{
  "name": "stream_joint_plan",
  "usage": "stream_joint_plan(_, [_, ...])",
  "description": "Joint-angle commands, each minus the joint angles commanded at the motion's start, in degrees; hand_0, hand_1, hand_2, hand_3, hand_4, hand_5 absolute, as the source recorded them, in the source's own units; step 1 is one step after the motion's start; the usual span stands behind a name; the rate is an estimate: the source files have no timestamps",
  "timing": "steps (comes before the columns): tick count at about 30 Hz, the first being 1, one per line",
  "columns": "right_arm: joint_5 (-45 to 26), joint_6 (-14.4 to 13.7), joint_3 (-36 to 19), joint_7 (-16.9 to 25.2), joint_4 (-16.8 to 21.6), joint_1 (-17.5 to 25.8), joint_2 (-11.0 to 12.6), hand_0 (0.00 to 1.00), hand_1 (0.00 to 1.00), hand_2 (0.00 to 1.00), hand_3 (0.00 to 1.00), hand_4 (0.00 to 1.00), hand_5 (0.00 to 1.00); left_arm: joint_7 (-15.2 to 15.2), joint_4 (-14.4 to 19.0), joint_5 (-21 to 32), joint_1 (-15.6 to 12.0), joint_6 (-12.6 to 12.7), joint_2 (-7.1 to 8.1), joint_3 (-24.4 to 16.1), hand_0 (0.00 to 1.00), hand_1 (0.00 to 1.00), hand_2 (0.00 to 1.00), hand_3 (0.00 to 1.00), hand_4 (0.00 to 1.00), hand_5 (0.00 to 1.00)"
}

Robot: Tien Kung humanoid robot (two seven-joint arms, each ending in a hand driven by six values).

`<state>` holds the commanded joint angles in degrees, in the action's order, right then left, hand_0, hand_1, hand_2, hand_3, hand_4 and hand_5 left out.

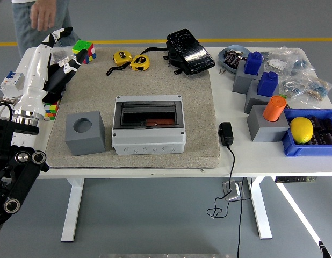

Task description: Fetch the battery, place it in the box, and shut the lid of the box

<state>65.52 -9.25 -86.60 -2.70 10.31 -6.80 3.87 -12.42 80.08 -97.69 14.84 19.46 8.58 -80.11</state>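
The grey box sits in the middle of the beige mat with its dark see-through lid down. An orange-red object shows through the lid inside. My left hand is raised at the far left, over the table's left end, with fingers spread and holding nothing. It is well clear of the box. My right hand is out of view.
A grey cube with a round hole stands left of the box. Two yellow tape measures and a black pouch lie at the back. Grey blocks, an orange cylinder and a lemon are at right. A person stands at the back left.
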Motion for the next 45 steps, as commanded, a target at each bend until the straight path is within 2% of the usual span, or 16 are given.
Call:
stream_joint_plan(1, [0.08,0.00,-0.12,-0.02,0.00,0.00,-0.04,0.807,0.769,0.748,0.787,0.998,0.998,-1.40,-0.27,2.23,-0.17,-0.37,-0.12,-0.20,0.949,0.982,0.949,0.903,0.998,0.998])
stream_joint_plan(3, [0.51,0.01,-0.49,-0.17,0.00,0.04,-0.12,0.807,0.769,0.748,0.787,0.998,0.998,-4.10,-0.82,7.08,-0.45,-1.24,-0.23,-0.64,0.949,0.982,0.949,0.903,0.998,0.998])
stream_joint_plan(6, [0.72,-0.04,-0.87,-0.21,0.00,-0.02,-0.12,0.807,0.769,0.748,0.787,0.998,0.998,-4.89,-0.92,13.65,-0.90,-2.59,-0.26,-1.67,0.949,0.982,0.949,0.903,0.998,0.998])
stream_joint_plan(7, [0.79,-0.05,-0.97,-0.23,0.00,-0.05,-0.13,0.807,0.769,0.748,0.787,0.998,0.998,-5.32,-1.05,15.69,-1.03,-3.27,-0.21,-1.81,0.983,0.996,0.960,0.919,0.998,0.998])
stream_joint_plan(11, [0.73,-0.02,-0.97,-0.24,0.00,-0.11,-0.17,0.807,0.769,0.748,0.787,0.998,0.998,-6.50,-1.78,23.90,-1.44,-7.39,0.15,-2.67,0.983,0.996,0.960,0.919,0.998,0.998])
stream_joint_plan(15, [1.15,0.01,-1.33,-0.46,0.00,-0.26,-0.13,0.808,0.769,0.748,0.788,0.998,0.998,-6.22,-2.40,28.64,-1.75,-10.32,0.98,-4.03,0.998,0.998,0.965,0.929,0.998,0.998])
stream_joint_plan(21, [2.05,0.09,-1.99,-0.89,0.00,-0.28,-0.29,0.808,0.770,0.748,0.788,0.998,0.998,-3.99,-2.71,30.81,-3.56,-13.49,2.04,-5.62,0.986,0.995,0.945,0.909,0.998,0.998])
stream_joint_plan(24, [2.22,0.19,-2.19,-0.92,0.00,0.01,-0.46,0.808,0.770,0.748,0.788,0.998,0.998,-3.06,-2.82,30.91,-4.35,-14.46,2.58,-6.03,0.986,0.995,0.945,0.909,0.998,0.998])
stream_joint_plan(25, [2.22,0.23,-2.13,-0.94,0.00,0.11,-0.49,0.808,0.770,0.749,0.788,0.998,0.998,-2.78,-2.86,30.93,-4.56,-14.77,2.76,-6.15,0.944,0.937,0.879,0.861,0.998,0.998])
stream_joint_plan(29, [2.32,0.34,-2.08,-1.05,0.00,0.44,-0.52,0.808,0.770,0.749,0.788,0.998,0.998,-1.92,-2.85,30.58,-5.26,-15.52,3.77,-6.58,0.944,0.937,0.879,0.861,0.998,0.998])
stream_joint_plan(30, [2.29,0.34,-2.04,-1.06,0.00,0.46,-0.49,0.808,0.770,0.749,0.788,0.998,0.998,-1.68,-2.81,30.22,-5.33,-15.67,3.91,-6.72,0.944,0.937,0.879,0.861,0.998,0.998])
stream_joint_plan(31, [2.46,0.32,-2.19,-1.14,0.00,0.49,-0.46,0.807,0.771,0.749,0.788,0.998,0.998,-1.26,-2.82,29.63,-5.37,-15.85,4.11,-6.90,0.894,0.902,0.848,0.842,0.998,0.998])
stream_joint_plan(42, [4.15,0.34,-3.74,-1.78,0.00,0.60,-0.20,0.808,0.771,0.749,0.789,0.998,0.998,3.26,-1.92,22.34,-5.98,-17.17,4.89,-8.61,0.892,0.898,0.849,0.839,0.998,0.997])
stream_joint_plan(43, [4.18,0.34,-3.75,-1.79,0.00,0.59,-0.19,0.808,0.772,0.749,0.788,0.998,0.998,3.41,-1.94,22.19,-6.01,-17.05,4.95,-8.54,0.888,0.898,0.848,0.837,0.998,0.934])
stream_joint_plan(45, [4.22,0.33,-3.78,-1.80,0.00,0.56,-0.19,0.808,0.772,0.749,0.788,0.998,0.998,3.48,-1.94,22.01,-6.08,-16.84,4.98,-8.47,0.888,0.898,0.848,0.837,0.998,0.934])
